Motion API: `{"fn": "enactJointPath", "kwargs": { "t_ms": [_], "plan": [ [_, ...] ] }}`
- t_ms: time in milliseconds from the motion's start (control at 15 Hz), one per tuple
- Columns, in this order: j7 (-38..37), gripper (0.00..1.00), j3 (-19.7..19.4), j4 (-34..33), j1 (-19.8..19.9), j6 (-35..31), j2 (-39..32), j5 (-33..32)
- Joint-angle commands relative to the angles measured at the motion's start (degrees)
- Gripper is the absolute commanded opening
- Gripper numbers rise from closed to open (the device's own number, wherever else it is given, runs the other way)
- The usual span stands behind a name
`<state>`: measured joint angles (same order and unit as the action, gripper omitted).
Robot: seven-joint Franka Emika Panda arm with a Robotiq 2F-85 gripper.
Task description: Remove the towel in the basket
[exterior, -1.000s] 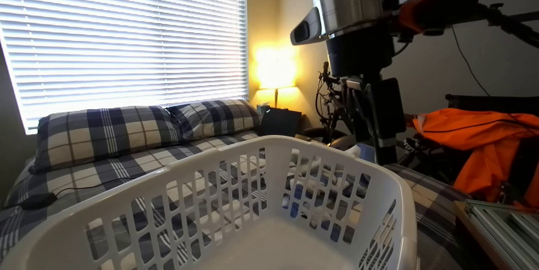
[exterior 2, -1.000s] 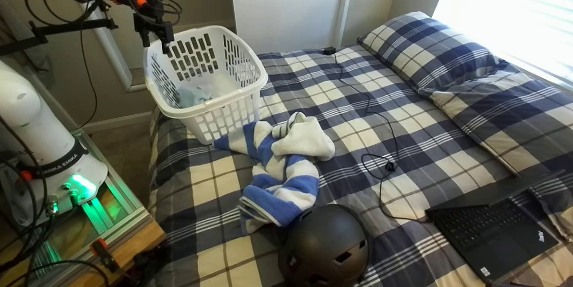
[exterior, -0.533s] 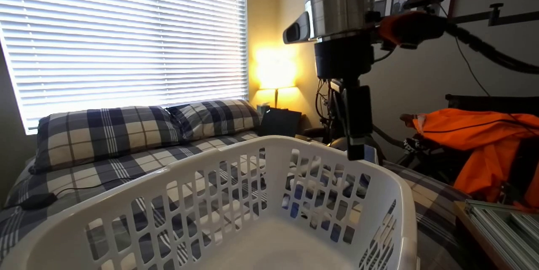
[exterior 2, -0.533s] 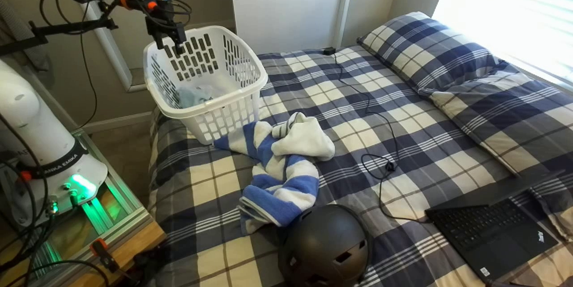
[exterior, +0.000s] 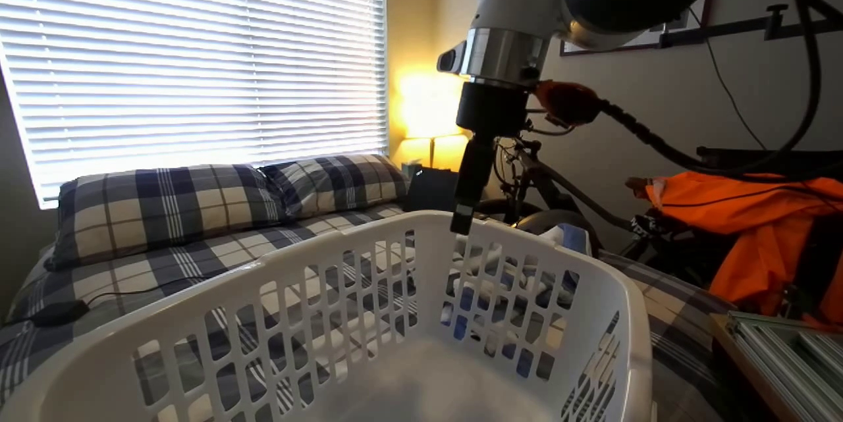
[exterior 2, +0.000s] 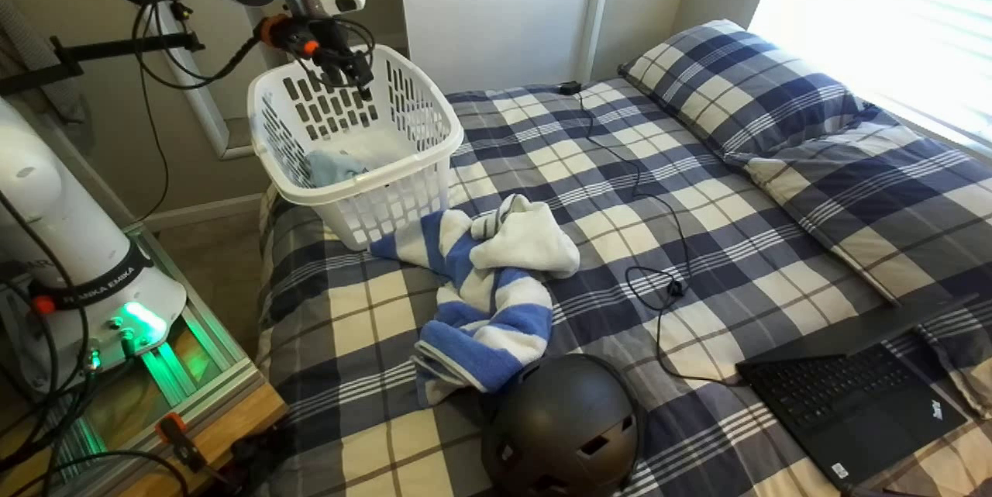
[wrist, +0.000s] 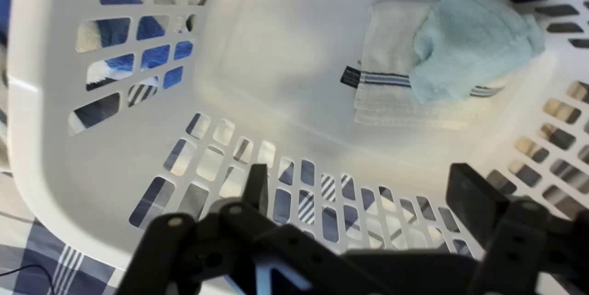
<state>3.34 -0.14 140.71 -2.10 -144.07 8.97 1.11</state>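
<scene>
Wrist view: the black two-finger gripper is holding its fingers apart, gripping nothing. Inside the large white plastic laundry basket, a crumpled pale-blue cloth towel is lying partly over a flat white cloth towel with dark stripes; which one the task is meaning cannot be determined.

In an exterior view, the gripper is pointing down over the basket; neither towel is showing.

In an exterior view, the basket is standing on a blue-and-cream plaid bed cover. The pale-blue towel is lying low inside, apart from the gripper. A blue-and-white striped towel is lying just beside the basket.

Status, as judged: pre-grasp positioning is occurring; lowering, grasping and lifting out are pending.
</scene>
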Motion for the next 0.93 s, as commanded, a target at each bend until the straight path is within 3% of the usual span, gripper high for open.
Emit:
{"fn": "enactJointPath", "kwargs": {
  "t_ms": [0, 67, 200, 267, 333, 400, 667, 867],
  "plan": [
    [11.42, 1.0, -9.46, -4.45, -8.95, -4.05, -6.6, 15.59],
    [14.52, 1.0, -12.22, -6.52, -11.91, -1.84, -7.71, 20.02],
    [22.05, 1.0, -13.36, -10.45, -13.04, 2.98, -9.67, 28.78],
    [26.19, 1.0, -12.91, -12.94, -12.54, 5.28, -12.01, 33.09],
    [30.55, 1.0, -7.58, -15.57, -7.15, 7.73, -14.84, 37.47],
    [33.67, 1.0, -6.67, -17.87, -6.01, 10.56, -17.08, 40.43],
    [37.69, 1.0, -0.76, -25.49, -1.05, 21.12, -26.92, 41.23],
    [34.72, 1.0, 3.1, -29.41, -0.04, 26.37, -34.36, 38.11]
  ]
}}
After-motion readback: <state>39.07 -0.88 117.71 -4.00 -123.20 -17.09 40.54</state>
